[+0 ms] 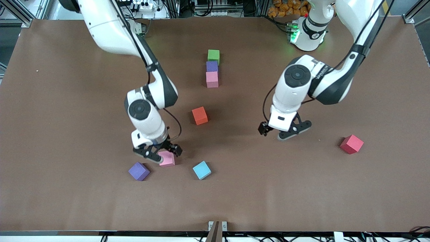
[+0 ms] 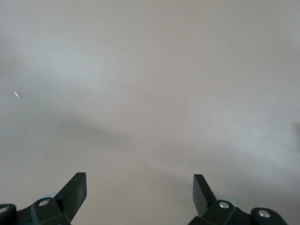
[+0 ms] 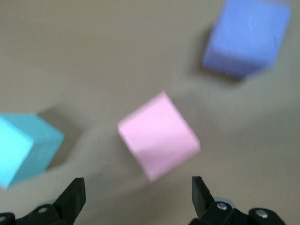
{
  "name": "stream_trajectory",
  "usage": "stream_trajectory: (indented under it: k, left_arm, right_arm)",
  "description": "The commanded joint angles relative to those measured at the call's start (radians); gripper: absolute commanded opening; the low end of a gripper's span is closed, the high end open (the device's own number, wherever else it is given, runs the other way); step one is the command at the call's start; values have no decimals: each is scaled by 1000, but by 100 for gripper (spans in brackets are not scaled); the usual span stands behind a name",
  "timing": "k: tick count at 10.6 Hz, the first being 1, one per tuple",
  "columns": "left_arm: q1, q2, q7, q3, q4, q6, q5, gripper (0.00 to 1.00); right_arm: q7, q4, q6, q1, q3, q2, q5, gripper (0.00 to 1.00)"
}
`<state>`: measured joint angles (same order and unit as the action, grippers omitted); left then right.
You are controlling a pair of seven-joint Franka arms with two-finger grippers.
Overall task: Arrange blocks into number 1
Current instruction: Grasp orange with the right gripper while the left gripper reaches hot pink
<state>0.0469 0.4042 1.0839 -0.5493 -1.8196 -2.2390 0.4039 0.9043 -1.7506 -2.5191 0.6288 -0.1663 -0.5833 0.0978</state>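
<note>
Two white arms reach over the brown counter (image 1: 67, 101). The right tool (image 1: 158, 153) hangs low over a loose pink block (image 1: 167, 158), its fingers spread wide and not closed on it; its wrist view shows the same pink block (image 3: 158, 135) below the parted fingers. The left tool (image 1: 285, 130) hovers over bare counter toward the left arm's end, fingers also wide, holding nothing. Eight blocks lie on the counter. Three stand in a touching line: green (image 1: 213, 55) farthest from the front camera, then purple (image 1: 212, 66), then pink (image 1: 212, 79). An orange block (image 1: 200, 115) lies apart, nearer the camera. A second purple block (image 1: 139, 171) and a light blue block (image 1: 202, 170) flank the loose pink one. A red block (image 1: 351, 144) sits alone toward the left arm's end.
</note>
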Motion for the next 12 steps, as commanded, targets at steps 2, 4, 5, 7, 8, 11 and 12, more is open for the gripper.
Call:
stream_trajectory:
  k: [2, 4, 5, 7, 8, 11, 12]
  left_arm:
    - [-10, -1, -143, 81, 25, 44, -22, 100]
    - [17, -7, -195, 126, 35, 87, -31, 100]
    - [48, -5, -278, 129, 48, 99, -57, 100]
    - [103, 4, -430, 155, 52, 101, -102, 100]
    - [135, 10, -474, 158, 51, 102, -111, 100]
    - [209, 28, -605, 160, 39, 131, -177, 100]
    - [224, 36, -666, 170, 39, 131, -177, 100]
  right_arm:
    - [397, -271, -93, 98, 57, 177, -3, 99]
    - [638, -271, -106, 121, 60, 163, -15, 99]
    - [681, -274, -106, 121, 60, 149, -15, 98]
    - [757, -288, -106, 121, 60, 137, -20, 99]
    - [781, -287, -106, 123, 60, 119, -23, 99]
    - [797, -259, -104, 154, 59, 71, -24, 99]
    - [797, -241, -104, 173, 59, 50, -24, 99]
